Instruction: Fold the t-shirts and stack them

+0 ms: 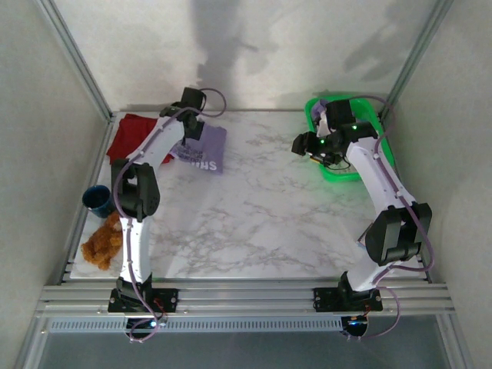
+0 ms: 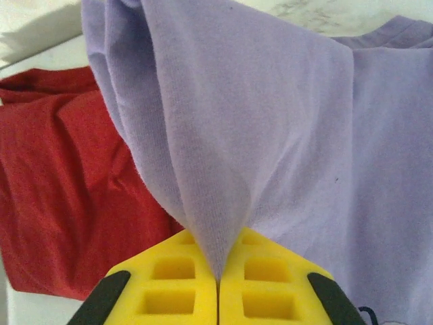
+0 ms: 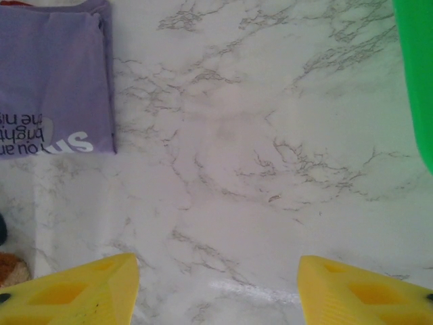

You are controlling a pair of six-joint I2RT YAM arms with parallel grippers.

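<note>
A folded lilac t-shirt point(image 1: 204, 151) with white lettering lies at the back left of the marble table; its printed corner shows as the lilac t-shirt point(image 3: 54, 81) in the right wrist view. My left gripper point(image 2: 218, 276) is shut on a pinched fold of the lilac t-shirt point(image 2: 270, 135), lifting it into a peak. A red t-shirt point(image 1: 132, 136) lies folded just left of it, seen close as the red t-shirt point(image 2: 61, 183). My right gripper point(image 3: 218, 288) hangs open above bare marble, near the green bin point(image 1: 369, 123), holding nothing.
The green bin's wall point(image 3: 416, 74) edges the right wrist view. A dark blue cup point(image 1: 97, 199) and a brown plush toy point(image 1: 104, 242) sit at the table's left edge. Grey enclosure walls surround the table; the marble centre point(image 1: 269, 207) is bare.
</note>
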